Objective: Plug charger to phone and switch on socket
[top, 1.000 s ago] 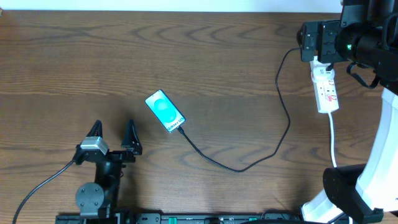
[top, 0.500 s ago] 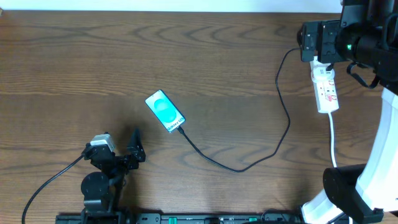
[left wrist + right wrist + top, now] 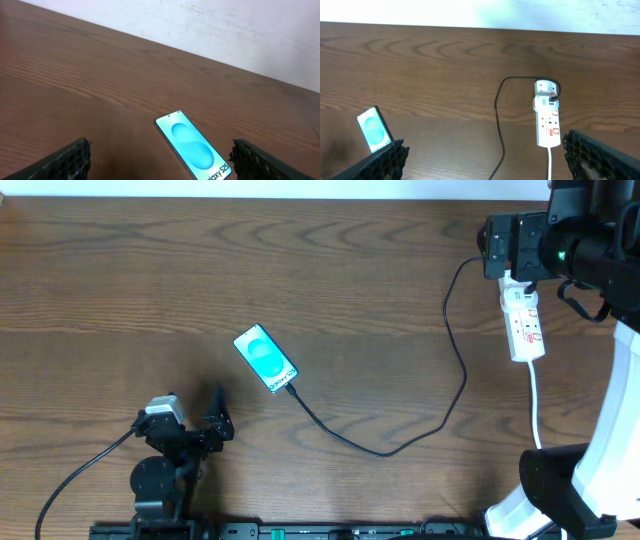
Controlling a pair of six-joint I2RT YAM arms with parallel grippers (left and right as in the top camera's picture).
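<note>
A: Where is the phone now?

B: It lies flat on the table, left of centre, screen up, just ahead of the left gripper. The charger leaves its near end, makes a loop to the right and goes up to the socket. The tip touches the phone; if it is fully in, I cannot tell.

A: And the grippers?

B: Both are wide open, with nothing held. In the left wrist view the phone is in front of the gap, a bit to the right.

A: So what is left, imo?

B: Prob. only the switch. The socket is at the far right of the table, well apart from the left arm, so the right gripper is the nearer one. In its view the socket lies ahead and to the right of the gap. The long axis points away from the robot: adapter end far, white cord end near. Red marks are on the top face, but which one is the switch I cannot tell. I think a fingertip must come down from above, along that axis.
</note>
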